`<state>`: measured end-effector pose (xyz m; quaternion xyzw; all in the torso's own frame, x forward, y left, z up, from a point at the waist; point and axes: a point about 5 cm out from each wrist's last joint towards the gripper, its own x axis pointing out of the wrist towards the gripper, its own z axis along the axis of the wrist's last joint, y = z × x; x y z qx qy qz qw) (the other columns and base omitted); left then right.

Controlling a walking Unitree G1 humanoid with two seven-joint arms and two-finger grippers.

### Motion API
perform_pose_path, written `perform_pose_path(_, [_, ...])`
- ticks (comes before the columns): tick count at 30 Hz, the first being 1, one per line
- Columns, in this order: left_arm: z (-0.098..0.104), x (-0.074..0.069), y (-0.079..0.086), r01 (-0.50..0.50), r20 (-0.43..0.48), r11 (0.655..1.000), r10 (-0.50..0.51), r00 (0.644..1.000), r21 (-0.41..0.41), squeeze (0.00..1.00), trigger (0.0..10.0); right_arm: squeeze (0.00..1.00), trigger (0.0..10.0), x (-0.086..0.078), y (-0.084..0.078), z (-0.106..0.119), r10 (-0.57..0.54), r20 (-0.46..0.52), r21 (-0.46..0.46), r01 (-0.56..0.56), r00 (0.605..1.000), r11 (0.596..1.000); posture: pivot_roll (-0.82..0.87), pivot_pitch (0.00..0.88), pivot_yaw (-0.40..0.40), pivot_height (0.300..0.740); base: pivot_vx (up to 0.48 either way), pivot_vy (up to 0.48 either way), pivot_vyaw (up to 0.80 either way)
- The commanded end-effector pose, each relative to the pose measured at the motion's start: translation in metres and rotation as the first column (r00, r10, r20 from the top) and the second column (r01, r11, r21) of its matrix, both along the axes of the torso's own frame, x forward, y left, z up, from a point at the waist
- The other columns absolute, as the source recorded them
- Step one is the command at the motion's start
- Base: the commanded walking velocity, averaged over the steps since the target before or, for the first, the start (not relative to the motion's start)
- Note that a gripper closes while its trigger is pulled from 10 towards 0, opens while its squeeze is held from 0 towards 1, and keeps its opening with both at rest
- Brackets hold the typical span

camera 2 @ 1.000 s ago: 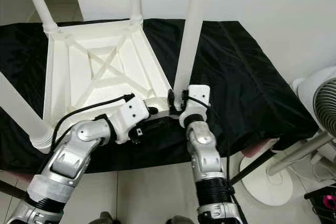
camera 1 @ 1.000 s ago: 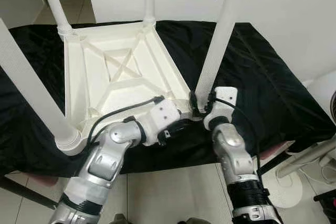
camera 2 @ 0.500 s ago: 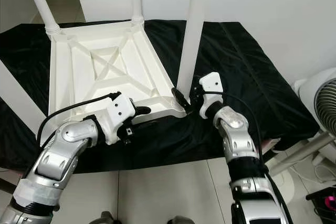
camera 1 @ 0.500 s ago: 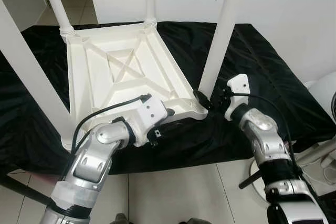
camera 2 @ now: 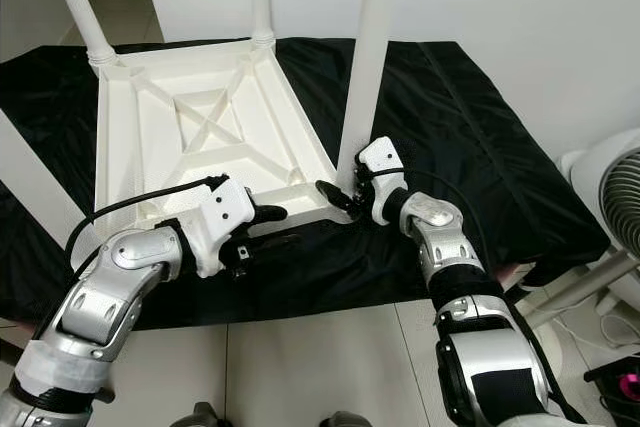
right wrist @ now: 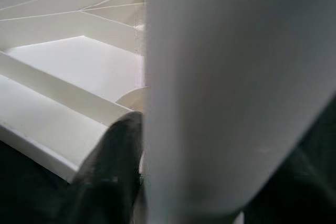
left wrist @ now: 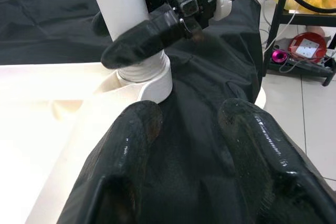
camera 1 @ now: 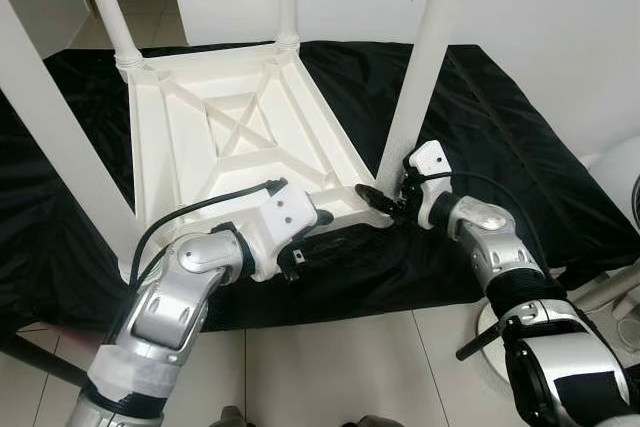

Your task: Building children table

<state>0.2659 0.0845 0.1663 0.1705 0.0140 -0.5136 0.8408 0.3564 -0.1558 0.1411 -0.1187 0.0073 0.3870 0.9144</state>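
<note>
A black cloth (camera 1: 520,147) is covering the work surface, and the white children's table (camera 1: 240,147) is lying on it upside down, its ribbed underside facing up and its legs rising toward the camera. The near-right leg (camera 1: 425,57) is standing upright in its corner socket (camera 1: 375,209), so its long axis is running almost straight up, square to the tabletop.

The right gripper (camera 2: 345,195) is reaching in from the right and sitting at the very base of that leg. In the left wrist view one black finger (left wrist: 149,35) is lying across the leg just above the socket collar. In the right wrist view the leg is pressing close against a finger. The jaws appear to be closing around the leg, though a firm clamp cannot be confirmed.

The left gripper (left wrist: 194,145) is hovering just beside the same corner, low over the cloth, its jaws standing apart and holding nothing. The leg lies just ahead of them.

The right arm is the nearer one, so any seating or twisting of this leg probably falls to it.
</note>
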Motion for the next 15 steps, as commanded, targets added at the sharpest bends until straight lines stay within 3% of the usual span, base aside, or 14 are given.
perform_pose_path(1, [-0.001,-0.003,-0.001,0.018,-0.015,1.0,-0.018,1.0,0.003,0.0,10.0,0.0,0.0,-0.005,0.003,-0.013,0.032,-0.052,-0.007,-0.032,0.998,0.999,-0.07,0.0,-0.002,0.74,0.0,0.0,0.0])
perform_pose_path(7, [-0.003,-0.003,-0.002,0.017,-0.021,1.0,-0.017,1.0,0.003,0.0,10.0,0.0,0.0,-0.009,0.006,-0.019,-0.039,-0.055,0.063,0.042,0.998,0.997,-0.09,0.0,-0.005,0.74,0.0,0.0,0.0])
perform_pose_path(8, [-0.004,-0.002,-0.003,0.015,-0.022,1.0,-0.015,1.0,0.001,0.0,10.0,0.0,10.0,-0.01,0.009,-0.02,-0.063,-0.064,0.083,0.068,0.996,0.994,-0.09,0.0,-0.005,0.74,0.0,0.0,0.0])
perform_pose_path(15, [-0.004,-0.002,-0.006,0.012,-0.027,1.0,-0.012,1.0,-0.005,0.0,10.0,0.0,10.0,-0.015,0.02,-0.02,-0.199,-0.044,0.149,0.204,0.979,0.968,-0.11,0.0,-0.006,0.74,0.0,0.0,0.0])
